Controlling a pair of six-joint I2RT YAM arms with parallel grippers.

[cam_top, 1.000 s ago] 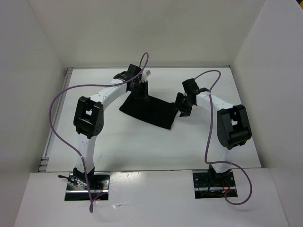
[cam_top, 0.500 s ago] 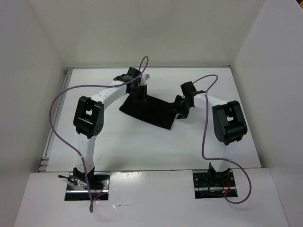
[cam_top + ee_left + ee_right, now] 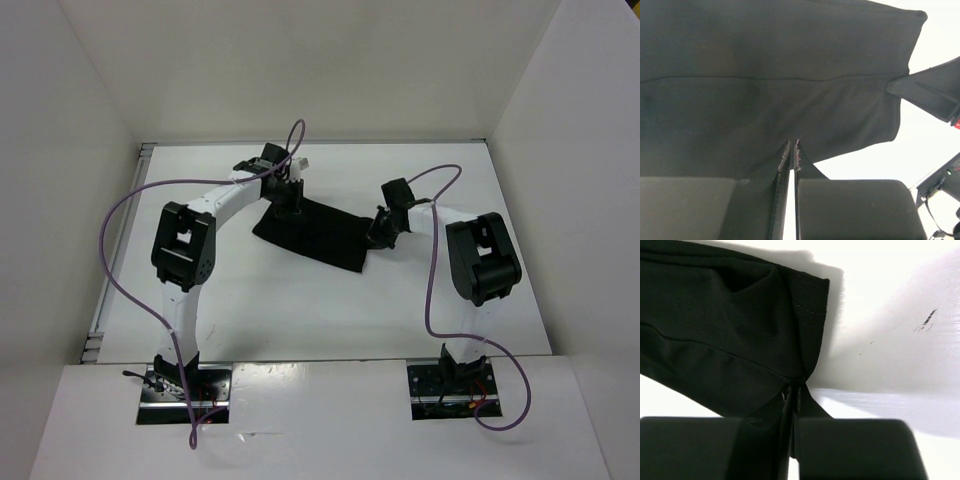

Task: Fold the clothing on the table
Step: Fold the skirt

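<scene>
The black clothing (image 3: 320, 234) lies as a rough rectangle on the white table (image 3: 300, 310), in the middle toward the back. My left gripper (image 3: 293, 208) stands at the cloth's far left corner, shut and empty above it. In the left wrist view the two fingertips (image 3: 799, 152) are closed above the fabric (image 3: 765, 75) with only a thin slit between them. My right gripper (image 3: 377, 236) is at the cloth's right edge. There the jaws have come together on the hemmed corner (image 3: 810, 340) of the clothing (image 3: 715, 340).
White upright walls (image 3: 70, 180) enclose the table on the left, back and right. Purple cables (image 3: 115, 250) loop from both arms. The right arm's elbow (image 3: 484, 262) hangs over the table's right side. Bare table (image 3: 890, 315) shows beside the cloth's right edge.
The right gripper moved left and down onto the cloth's right edge and closed on it. The left gripper moved slightly left and down, still shut and empty.
</scene>
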